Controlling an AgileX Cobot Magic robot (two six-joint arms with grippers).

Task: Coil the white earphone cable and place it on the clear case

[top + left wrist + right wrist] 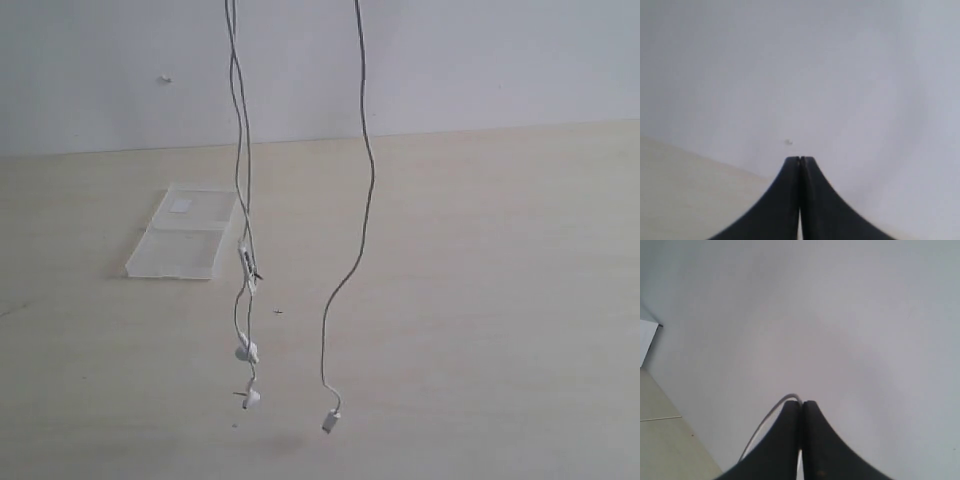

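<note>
The white earphone cable [365,200] hangs in the air over the table in long strands that run up out of the exterior view. The left strands carry the inline remote [246,262] and two earbuds [247,352]; the right strand ends in the plug [331,421] just above the tabletop. The clear case [185,235] lies open and flat at the back left, behind the left strands. My right gripper [802,402] is shut on the cable [767,422], which loops out at its tips. My left gripper [800,159] is shut on nothing.
A pale wooden table [480,300] spreads under the cable, with a white wall [480,60] behind it. A tiny dark speck [279,311] lies on the table between the strands. Both arms are outside the exterior view.
</note>
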